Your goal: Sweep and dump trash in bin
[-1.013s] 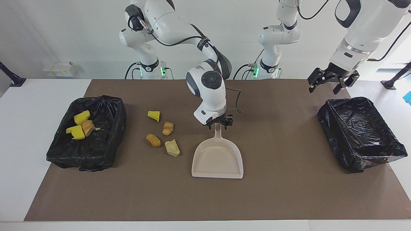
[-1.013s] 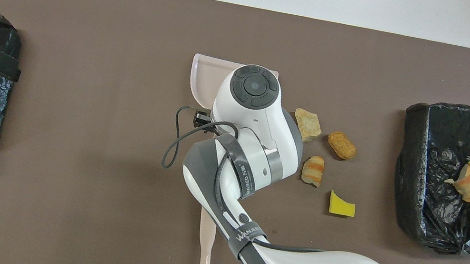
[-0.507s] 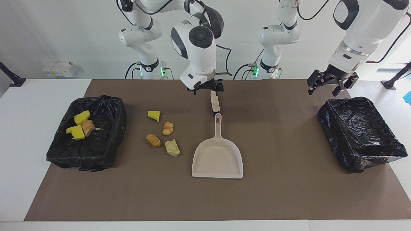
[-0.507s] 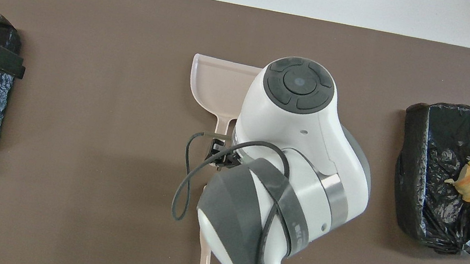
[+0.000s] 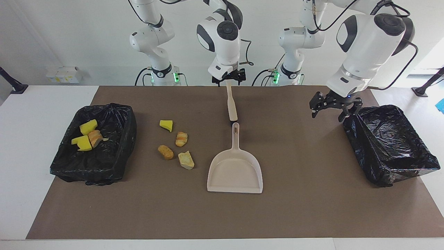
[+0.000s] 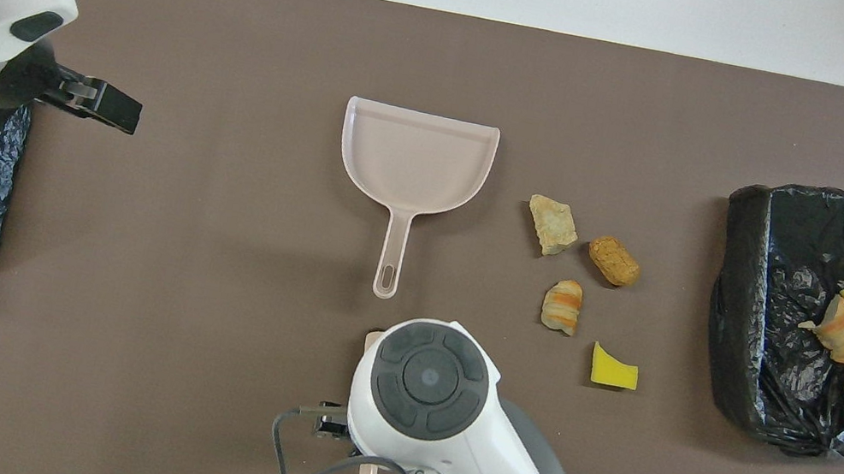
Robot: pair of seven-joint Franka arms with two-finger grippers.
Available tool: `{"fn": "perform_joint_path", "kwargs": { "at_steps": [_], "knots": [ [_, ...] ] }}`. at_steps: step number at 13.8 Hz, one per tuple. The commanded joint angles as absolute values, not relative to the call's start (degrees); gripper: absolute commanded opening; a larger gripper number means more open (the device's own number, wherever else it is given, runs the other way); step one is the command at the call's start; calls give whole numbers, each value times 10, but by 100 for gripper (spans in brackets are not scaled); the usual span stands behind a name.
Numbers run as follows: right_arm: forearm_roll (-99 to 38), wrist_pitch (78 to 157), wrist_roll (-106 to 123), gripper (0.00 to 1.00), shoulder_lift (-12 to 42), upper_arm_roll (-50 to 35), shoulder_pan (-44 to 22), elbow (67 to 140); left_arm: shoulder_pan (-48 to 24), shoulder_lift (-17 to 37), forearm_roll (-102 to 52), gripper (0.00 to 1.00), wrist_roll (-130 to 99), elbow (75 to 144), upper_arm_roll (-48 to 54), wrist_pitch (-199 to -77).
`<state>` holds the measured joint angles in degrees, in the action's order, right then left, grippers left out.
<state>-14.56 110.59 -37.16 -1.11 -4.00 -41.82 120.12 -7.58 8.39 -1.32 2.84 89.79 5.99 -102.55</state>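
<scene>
- right gripper (image 5: 229, 78): up over the near end of the beige stick tool (image 5: 231, 107), which lies flat on the mat, nearest the robots and end-on to the dustpan handle. It's open and clear.
- left gripper (image 5: 331, 106): jaws wide, empty, hanging over the mat just beside the empty bin (image 5: 388, 139) at the left arm's end.
- trash: four loose lumps (image 5: 181, 139) on the mat between the dustpan and the right-end bin (image 5: 128, 118). Three more lumps (image 5: 83, 143) are already in that bin.
- dustpan (image 5: 235, 173): flat and empty, handle toward the robots, mouth facing away from them, lumps off to its side.
- step, my read: mid-job, between loads, with nothing being swept.
- next: one gripper on the stick, the other on the pan handle. Turn the pan mouth toward the lumps and push them in. They're light, so go slow or they'll skid past the lip.
</scene>
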Motion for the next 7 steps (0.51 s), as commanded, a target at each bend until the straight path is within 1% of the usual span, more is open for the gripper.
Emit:
{"fn": "perform_joint_path", "kwargs": {
  "at_steps": [1, 3, 5, 6, 7],
  "knots": [
    [-175, 1181, -375, 100, -34, -38, -446, 1286, -116, 119, -10, 100, 25, 901, 52, -1078],
    [-176, 1199, -376, 100, -31, -38, -465, 1307, -147, 140, -9, 100, -3, 899, 52, -1106],
    [-178, 1234, -379, 100, -28, -38, -476, 1332, -193, 165, -4, 100, -68, 903, 52, -1152],
    [-179, 1237, -379, 96, -28, -38, -476, 1336, -204, 170, -4, 100, -76, 914, 52, -1179],
    [-180, 1238, -380, 87, -28, -38, -476, 1336, -219, 172, -4, 100, -83, 934, 52, -1207]
  ]
}}
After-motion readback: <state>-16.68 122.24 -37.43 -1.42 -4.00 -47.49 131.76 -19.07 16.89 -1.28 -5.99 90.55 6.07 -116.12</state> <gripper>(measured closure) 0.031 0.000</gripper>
